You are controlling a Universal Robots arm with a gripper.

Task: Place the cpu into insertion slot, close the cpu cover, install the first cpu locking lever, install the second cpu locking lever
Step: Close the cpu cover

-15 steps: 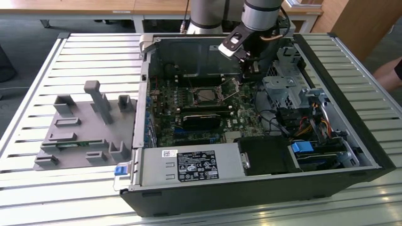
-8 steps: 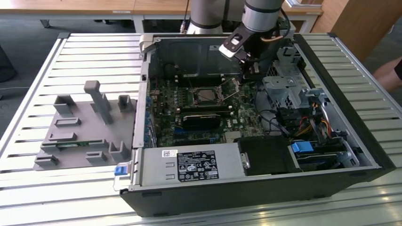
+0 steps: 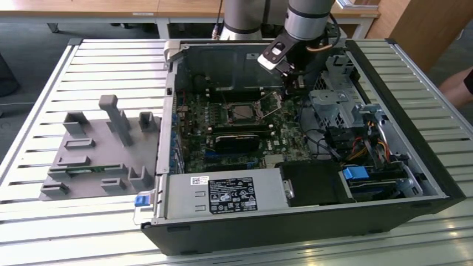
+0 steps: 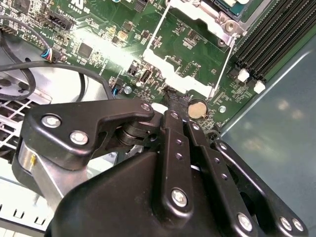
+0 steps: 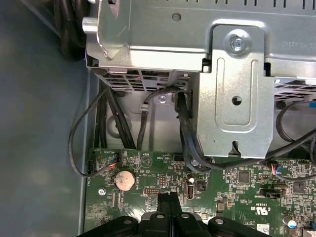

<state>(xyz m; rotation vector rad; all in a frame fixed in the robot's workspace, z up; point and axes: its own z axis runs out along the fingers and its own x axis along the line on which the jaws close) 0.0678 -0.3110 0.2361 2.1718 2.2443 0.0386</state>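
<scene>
insertion slot: small square dark socket with a silvery rim (image 3: 230,113), set flat in the green circuit board (image 3: 194,130). It sits toward 12 o'clock from the board's middle in the exterior view.
cpu: flat square with a dull pale face (image 3: 243,113), lying level inside the slot's rim. Whether it is fully seated cannot be told.
cpu cover: thin silvery frame (image 4: 174,74) with a square window, swung open off the slot. Green board shows through the window in the second wrist view.
locking lever: thin metal rod (image 3: 273,109), unlatched and slanting upward at the slot's 9 to 10 o'clock side in the exterior view.
</scene>
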